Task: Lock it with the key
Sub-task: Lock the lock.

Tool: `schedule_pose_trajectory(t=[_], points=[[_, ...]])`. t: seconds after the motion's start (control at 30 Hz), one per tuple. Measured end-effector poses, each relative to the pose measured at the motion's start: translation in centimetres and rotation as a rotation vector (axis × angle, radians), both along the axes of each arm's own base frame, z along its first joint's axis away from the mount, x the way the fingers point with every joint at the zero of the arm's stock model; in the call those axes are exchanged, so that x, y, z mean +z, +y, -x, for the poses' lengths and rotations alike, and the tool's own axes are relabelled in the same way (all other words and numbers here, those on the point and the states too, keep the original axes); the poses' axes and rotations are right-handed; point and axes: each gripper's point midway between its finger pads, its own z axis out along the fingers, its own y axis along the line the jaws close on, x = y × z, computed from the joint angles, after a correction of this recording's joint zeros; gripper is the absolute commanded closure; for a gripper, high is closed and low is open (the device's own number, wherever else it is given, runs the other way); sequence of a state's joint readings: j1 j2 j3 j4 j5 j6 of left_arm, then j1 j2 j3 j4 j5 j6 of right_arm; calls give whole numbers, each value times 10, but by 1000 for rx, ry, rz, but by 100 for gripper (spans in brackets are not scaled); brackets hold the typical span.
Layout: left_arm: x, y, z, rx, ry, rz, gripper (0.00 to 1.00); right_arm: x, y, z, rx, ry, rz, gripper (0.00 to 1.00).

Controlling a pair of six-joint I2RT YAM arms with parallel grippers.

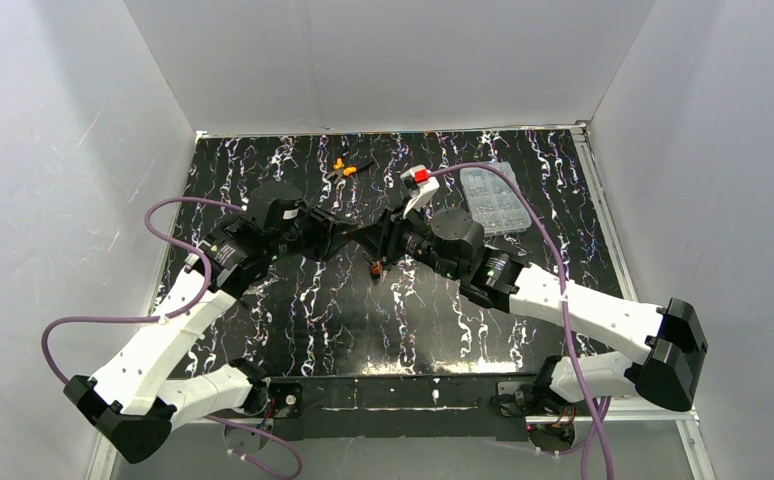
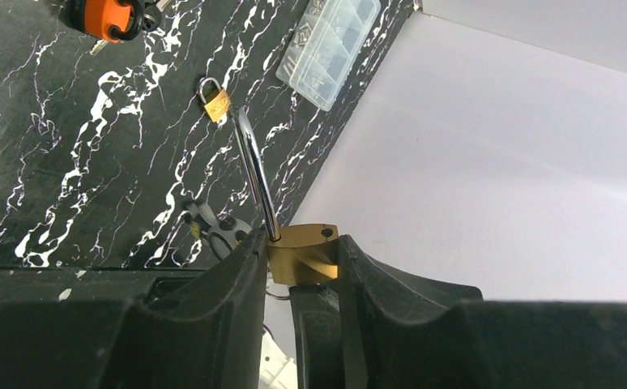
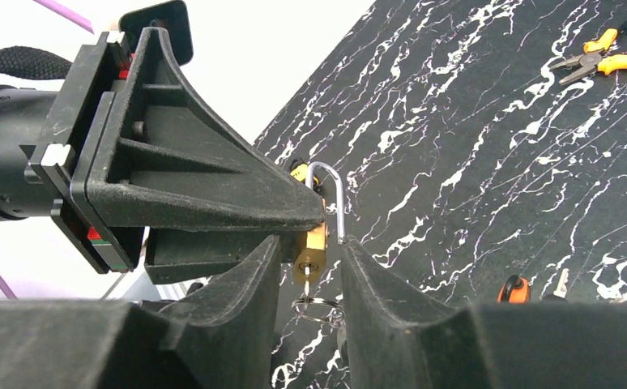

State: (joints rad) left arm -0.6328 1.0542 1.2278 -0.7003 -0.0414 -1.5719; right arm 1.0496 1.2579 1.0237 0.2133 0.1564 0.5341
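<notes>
Padlock (image 2: 306,253), brass with silver shackle (image 2: 253,170) open, sits clenched in left pincer (image 2: 302,243); grip of right pincer (image 3: 310,247) unclear.

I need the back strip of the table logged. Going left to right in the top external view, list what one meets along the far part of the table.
Orange-handled pliers → white-and-red unit on the right arm's wrist → clear compartment box.

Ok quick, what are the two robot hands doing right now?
Left gripper: closed on the brass padlock.
Right gripper: cannot tell; it flanks the padlock.
</notes>
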Motion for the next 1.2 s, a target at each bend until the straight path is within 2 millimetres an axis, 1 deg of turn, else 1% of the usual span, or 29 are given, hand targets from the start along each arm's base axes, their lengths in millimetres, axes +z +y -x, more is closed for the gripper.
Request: schedule_pose_trajectory(t=[0.1,0.33,0.4,0.47,0.5,0.53,0.63,0.67,0.77,0.83,0.9,0.97,1.03,1.13,1.17,1.2], points=[[1,-1,0,-1,-4,4,100,-1,1,-1,0,4,-1,68],[3,-3,-1,-3,-8,16,100,1,3,-2,-5,11,-7,74],[4,-3,-1,-3,-9,17,100,1,3,-3,-8,12,-8,80],[4,-3,-1,-3,-11,18,100,1,3,-3,-14,16,-10,88],[4,-3,-1,-3,-12,19,97,1,3,-4,-18,20,-13,93],[5,-4,-1,-4,-13,19,90,1,3,-4,-20,22,-15,99],[6,-4,-2,-8,-22,19,72,3,3,-5,-25,24,-18,99],[7,-4,-2,-11,-27,19,64,4,3,-5,-26,24,-19,99],[8,-5,-2,-26,-42,14,50,5,2,-6,-29,24,-22,99],[12,-10,0,-57,-52,29,40,6,1,-6,-29,28,-25,99],[16,-13,4,-88,-68,37,32,7,-1,-7,-29,35,-28,99],[19,-14,7,-113,-87,37,29,11,-7,-8,-32,47,-40,99],[23,-14,10,-143,-118,23,28,20,-17,-12,-48,54,-64,99],[30,-12,13,-198,-179,-24,27,39,-37,-16,-66,61,-119,99],[35,-12,13,-223,-209,-43,28,48,-42,-12,-50,67,-145,99],[41,-12,14,-247,-239,-59,28,53,-51,-17,-66,69,-160,99]])
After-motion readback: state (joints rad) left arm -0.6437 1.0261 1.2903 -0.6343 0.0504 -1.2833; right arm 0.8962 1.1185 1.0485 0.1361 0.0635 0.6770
